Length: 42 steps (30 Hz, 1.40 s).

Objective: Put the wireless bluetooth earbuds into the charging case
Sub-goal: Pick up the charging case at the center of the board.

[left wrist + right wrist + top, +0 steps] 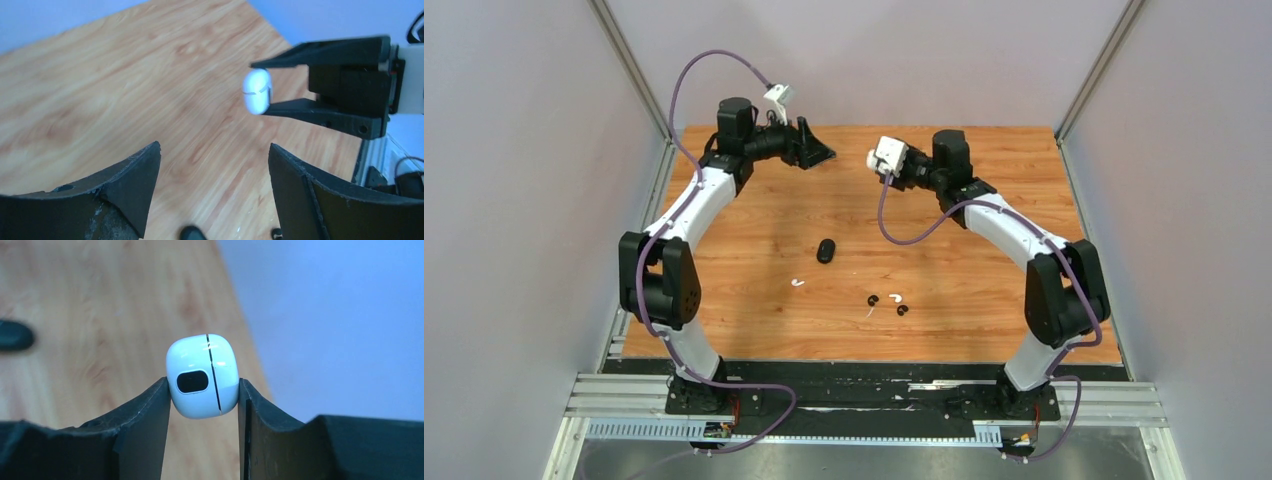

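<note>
Right gripper [203, 385] pinches the closed white charging case [197, 365], raised over the far side of the table [984, 200]. Left gripper [215, 150] stands spread wide.

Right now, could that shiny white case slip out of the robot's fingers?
Probably slippery: the white charging case looks glossy and rounded, and the right gripper pinches only its lower sides. It seems stiff: no dent shows where it's squeezed. Set down, its curved shell might rock or roll.
</note>
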Each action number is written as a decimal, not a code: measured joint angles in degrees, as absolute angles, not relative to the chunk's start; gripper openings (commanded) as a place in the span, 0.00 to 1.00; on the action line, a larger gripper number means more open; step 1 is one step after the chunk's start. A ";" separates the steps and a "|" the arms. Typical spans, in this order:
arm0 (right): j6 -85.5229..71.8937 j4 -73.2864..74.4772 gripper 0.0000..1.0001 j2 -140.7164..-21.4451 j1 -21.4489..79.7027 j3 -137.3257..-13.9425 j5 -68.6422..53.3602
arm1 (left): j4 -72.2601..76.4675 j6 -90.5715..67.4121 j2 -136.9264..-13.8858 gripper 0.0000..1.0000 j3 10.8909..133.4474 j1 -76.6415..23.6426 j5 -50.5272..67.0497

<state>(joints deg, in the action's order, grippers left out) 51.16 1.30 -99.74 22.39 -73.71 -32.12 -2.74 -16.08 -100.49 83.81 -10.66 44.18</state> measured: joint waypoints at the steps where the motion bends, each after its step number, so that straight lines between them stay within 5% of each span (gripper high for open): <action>1: 49.30 -3.57 0.00 -98.15 22.59 -73.03 -30.94 | -1.10 -16.25 -100.49 0.86 84.55 -11.64 45.41; 12: 41.69 -26.41 0.00 -95.90 26.83 -70.54 -24.86 | 3.40 -12.78 -101.19 0.77 89.71 -17.28 55.64; 42: 43.44 -30.83 0.00 -95.88 27.88 -68.99 -27.55 | 8.45 -16.67 -105.91 0.39 93.17 -17.26 58.19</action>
<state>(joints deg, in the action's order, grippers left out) 43.44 -30.83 -95.88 27.88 -68.99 -27.55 8.45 -16.67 -105.91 93.17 -17.26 58.19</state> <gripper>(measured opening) 0.446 0.447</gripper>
